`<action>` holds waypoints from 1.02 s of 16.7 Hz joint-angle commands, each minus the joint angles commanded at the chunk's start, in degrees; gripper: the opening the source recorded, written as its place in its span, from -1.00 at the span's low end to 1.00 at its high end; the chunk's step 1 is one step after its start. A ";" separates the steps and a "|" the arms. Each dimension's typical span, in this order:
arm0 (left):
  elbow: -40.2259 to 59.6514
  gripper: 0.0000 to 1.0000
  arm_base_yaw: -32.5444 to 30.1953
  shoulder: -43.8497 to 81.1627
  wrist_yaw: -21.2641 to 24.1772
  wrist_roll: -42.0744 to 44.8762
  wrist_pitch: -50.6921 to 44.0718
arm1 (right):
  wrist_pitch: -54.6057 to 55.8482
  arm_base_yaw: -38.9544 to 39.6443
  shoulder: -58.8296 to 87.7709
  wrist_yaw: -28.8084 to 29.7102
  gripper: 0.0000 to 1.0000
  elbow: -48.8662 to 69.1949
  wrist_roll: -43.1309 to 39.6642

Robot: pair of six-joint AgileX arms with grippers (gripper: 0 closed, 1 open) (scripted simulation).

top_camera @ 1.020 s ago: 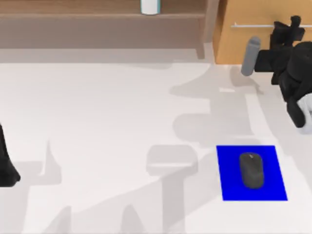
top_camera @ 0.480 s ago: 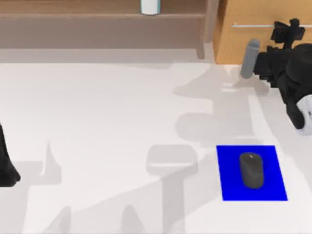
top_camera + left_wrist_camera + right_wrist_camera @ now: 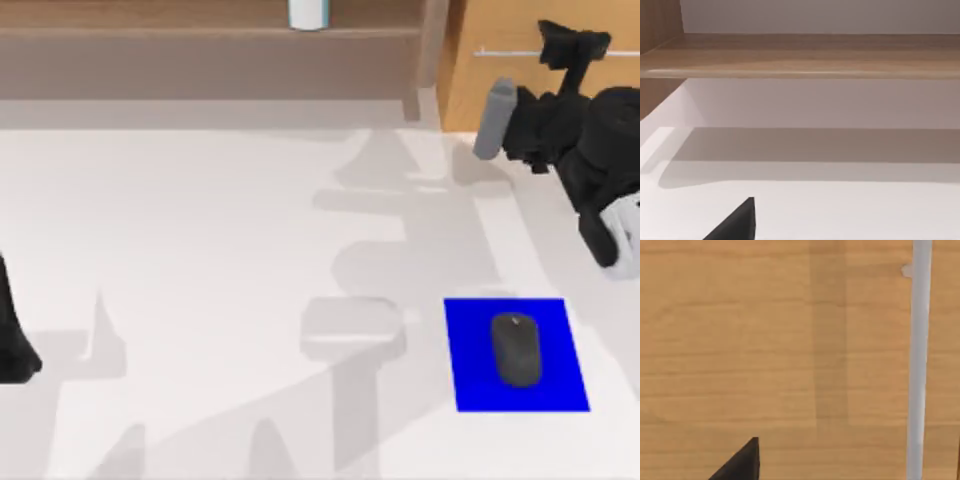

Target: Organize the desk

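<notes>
Right gripper (image 3: 570, 45) sits at the desk's (image 3: 200, 230) far right corner, facing the wooden drawer front (image 3: 520, 80); its fingers' state cannot be told. The drawer's handle bar (image 3: 918, 360) lies just ahead, its long axis across the front. Left arm (image 3: 12, 330) is parked at the left edge.

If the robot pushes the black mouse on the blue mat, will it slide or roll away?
The mouse looks low, with a flat underside, so it would probably slide, not roll. Its rounded, smooth top might slip between fingers. The thin blue mat could shift with it on the desk.

The right gripper (image 3: 572, 45) is up at the far right. The left arm (image 3: 12, 340) rests at the left edge.
</notes>
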 joint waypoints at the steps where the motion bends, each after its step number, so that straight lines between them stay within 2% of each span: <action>1: 0.00 1.00 0.00 0.00 0.00 0.00 0.00 | 0.75 0.77 -0.43 -1.67 1.00 -0.87 0.63; 5: 0.00 1.00 0.00 0.00 0.00 0.00 0.00 | 3.04 2.48 -2.60 -3.23 1.00 -6.02 2.44; 11: 0.00 1.00 0.00 0.00 0.00 0.00 0.00 | 3.78 -0.62 -2.70 6.15 1.00 -9.08 -1.29; 17: 0.00 1.00 0.00 0.00 0.00 0.00 0.00 | 3.66 -0.86 -2.37 6.97 1.00 -8.96 -1.86</action>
